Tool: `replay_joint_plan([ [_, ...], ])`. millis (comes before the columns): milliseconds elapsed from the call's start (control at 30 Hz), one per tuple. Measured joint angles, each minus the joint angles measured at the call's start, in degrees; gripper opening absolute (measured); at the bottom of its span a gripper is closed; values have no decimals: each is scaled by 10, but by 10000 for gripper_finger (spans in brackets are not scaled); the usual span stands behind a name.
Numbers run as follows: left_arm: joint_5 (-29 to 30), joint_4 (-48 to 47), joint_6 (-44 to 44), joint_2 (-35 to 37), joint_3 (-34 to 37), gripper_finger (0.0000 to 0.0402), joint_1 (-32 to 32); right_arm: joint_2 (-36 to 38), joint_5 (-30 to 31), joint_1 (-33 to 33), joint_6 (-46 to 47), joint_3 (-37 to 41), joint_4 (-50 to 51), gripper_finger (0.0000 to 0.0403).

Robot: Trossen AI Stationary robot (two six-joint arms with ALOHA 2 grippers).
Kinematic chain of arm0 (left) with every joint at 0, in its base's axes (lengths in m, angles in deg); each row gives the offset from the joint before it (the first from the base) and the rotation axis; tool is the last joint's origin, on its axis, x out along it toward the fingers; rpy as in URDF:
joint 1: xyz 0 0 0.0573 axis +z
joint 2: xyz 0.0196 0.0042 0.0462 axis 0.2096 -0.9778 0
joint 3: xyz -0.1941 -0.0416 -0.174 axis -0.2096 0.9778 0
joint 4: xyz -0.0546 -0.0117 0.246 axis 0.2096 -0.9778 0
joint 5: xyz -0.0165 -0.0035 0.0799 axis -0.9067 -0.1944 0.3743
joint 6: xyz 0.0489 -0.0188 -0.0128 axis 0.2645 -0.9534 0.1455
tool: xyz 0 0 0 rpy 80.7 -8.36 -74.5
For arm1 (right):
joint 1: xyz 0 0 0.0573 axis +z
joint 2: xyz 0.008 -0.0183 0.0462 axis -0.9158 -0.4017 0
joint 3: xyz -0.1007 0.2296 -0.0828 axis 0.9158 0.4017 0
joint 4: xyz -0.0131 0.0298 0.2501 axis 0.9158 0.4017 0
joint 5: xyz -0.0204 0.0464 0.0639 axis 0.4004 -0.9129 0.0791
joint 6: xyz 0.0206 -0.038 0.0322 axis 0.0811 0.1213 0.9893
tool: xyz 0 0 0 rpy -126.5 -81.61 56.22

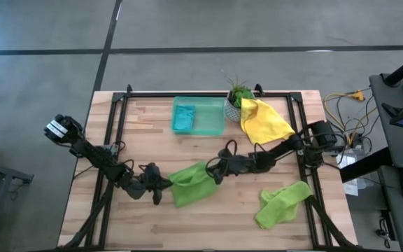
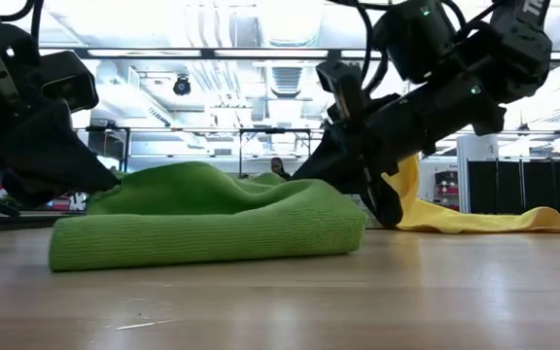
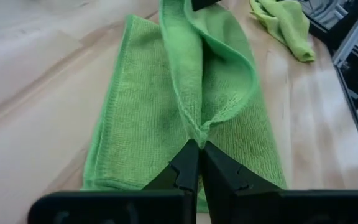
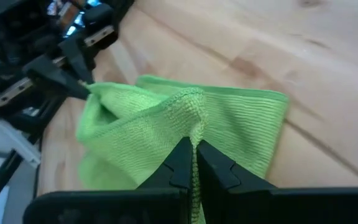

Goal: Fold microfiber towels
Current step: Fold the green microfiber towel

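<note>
Both tools pinched one green towel [image 1: 193,183] near the desk's [image 1: 145,122] middle: the left tool [image 1: 168,185] held its left end, the right tool [image 1: 212,171] its right end, fingers squeezed tight.

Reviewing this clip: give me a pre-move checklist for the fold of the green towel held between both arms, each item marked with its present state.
1. Left tool shut on the lime green towel: ok.
2. Right tool shut on the same towel: ok.
3. Towel lying flat: not ok, its middle is raised in a ridge.
4. Second green towel clear of the fold: ok.
5. Yellow towel clear: ok.
6. Edges aligned: cannot tell.
</note>
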Motion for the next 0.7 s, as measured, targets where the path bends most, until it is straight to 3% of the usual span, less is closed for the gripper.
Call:
replay_joint_plan([
  [700, 4, -54, 0, 0, 4, 0, 1, 0, -6, -39, -9, -4, 45, 9],
])
